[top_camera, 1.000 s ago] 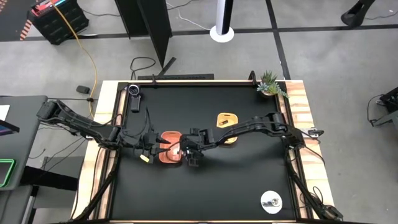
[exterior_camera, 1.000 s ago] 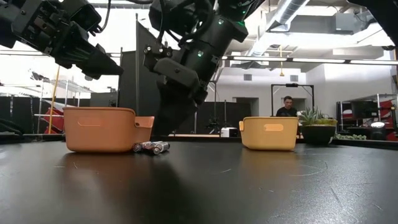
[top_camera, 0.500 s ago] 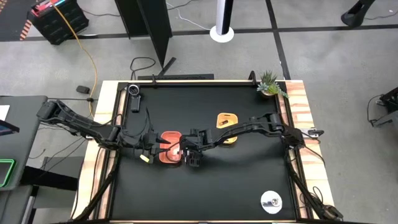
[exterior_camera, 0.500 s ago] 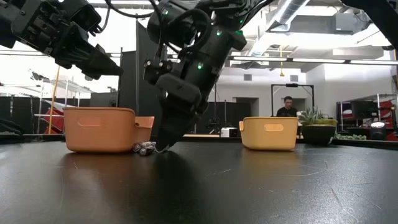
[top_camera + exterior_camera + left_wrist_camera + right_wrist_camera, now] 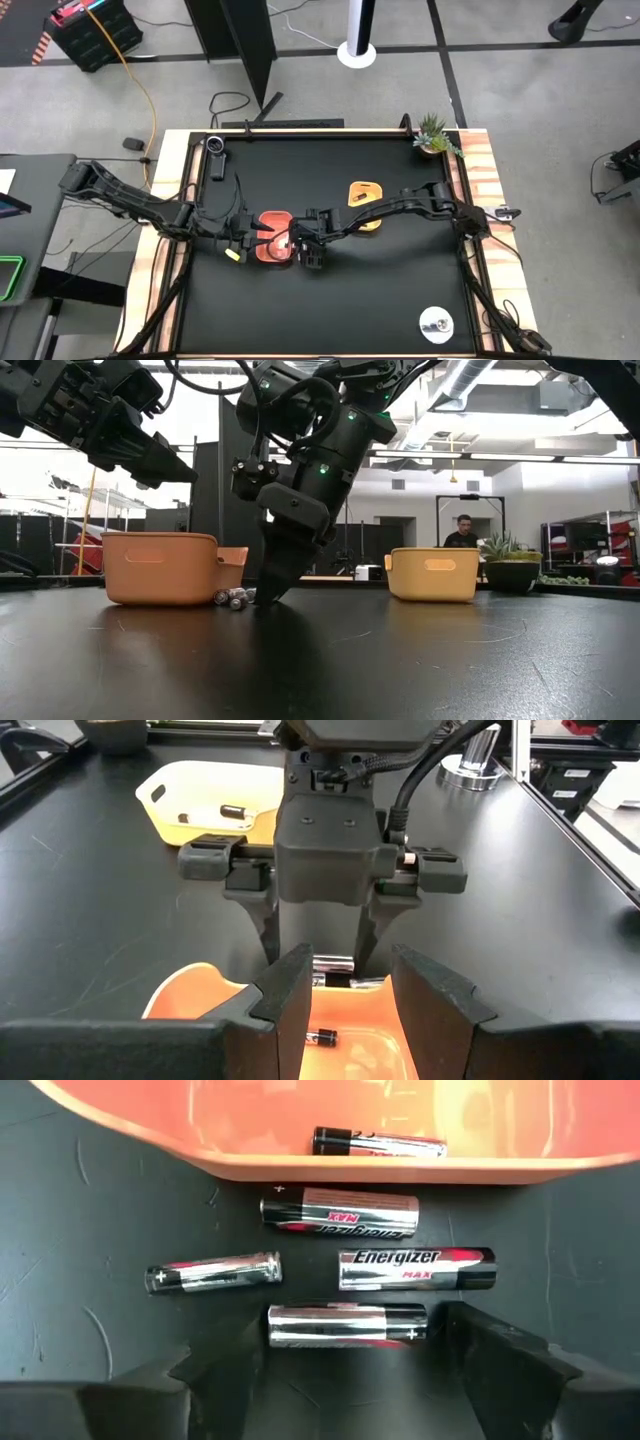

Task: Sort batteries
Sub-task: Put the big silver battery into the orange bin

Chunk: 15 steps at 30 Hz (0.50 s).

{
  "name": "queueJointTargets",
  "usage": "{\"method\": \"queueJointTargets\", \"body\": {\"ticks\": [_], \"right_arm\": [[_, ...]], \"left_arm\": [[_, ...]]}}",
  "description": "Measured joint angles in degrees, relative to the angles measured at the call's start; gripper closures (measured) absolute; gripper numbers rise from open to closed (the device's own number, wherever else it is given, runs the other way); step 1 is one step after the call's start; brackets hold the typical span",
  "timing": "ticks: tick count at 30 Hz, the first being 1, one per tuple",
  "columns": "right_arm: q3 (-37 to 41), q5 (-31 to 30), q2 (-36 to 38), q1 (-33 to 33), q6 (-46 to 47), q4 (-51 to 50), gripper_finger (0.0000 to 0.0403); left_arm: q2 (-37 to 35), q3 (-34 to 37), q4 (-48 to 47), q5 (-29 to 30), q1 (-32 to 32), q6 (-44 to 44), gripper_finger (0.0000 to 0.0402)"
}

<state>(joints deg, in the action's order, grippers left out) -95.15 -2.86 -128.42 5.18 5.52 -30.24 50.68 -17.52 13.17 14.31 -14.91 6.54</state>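
Several silvery batteries with dark, reddish-marked ends lie on their sides on the black table (image 5: 60, 1230), beside the orange tray (image 5: 300, 1120) (image 5: 272, 238). One more battery (image 5: 380, 1143) lies inside that tray. My right gripper (image 5: 350, 1345) (image 5: 265, 592) is open and down at the table. Its fingers stand at either end of the nearest battery (image 5: 345, 1325) without touching it. My left gripper (image 5: 350, 1005) (image 5: 247, 240) is open and hovers above the orange tray, over a battery (image 5: 322, 1038) in it. The yellow tray (image 5: 215, 795) (image 5: 365, 195) holds a battery (image 5: 235, 812).
A round silver-white disc (image 5: 436, 324) sits near the table's near right corner. A potted plant (image 5: 434, 134) stands at the far right corner and a dark camera mount (image 5: 215, 150) at the far left. A person (image 5: 462, 532) is in the room beyond the table.
My right gripper has come down from above the batteries beside the orange tray until its fingertips are at the table, and it now stands in front of part of the battery group in the low view. My left arm has kept still.
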Motion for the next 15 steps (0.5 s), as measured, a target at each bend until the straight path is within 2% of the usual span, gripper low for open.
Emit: {"method": "queueJointTargets", "body": {"ticks": [8, 15], "right_arm": [[0.0, 0.2, -0.1, 0.0, 0.2, -0.2, 0.0129], [0.0, 0.1, -0.1, 0.1, 0.5, -0.1, 0.0189]], "left_arm": [[0.0, 0.0, 0.0, 0.0, 0.0, -0.1, 0.0270], [0.0, 0.0, 0.0, 0.0, 0.0, -0.1, 0.0270]]}}
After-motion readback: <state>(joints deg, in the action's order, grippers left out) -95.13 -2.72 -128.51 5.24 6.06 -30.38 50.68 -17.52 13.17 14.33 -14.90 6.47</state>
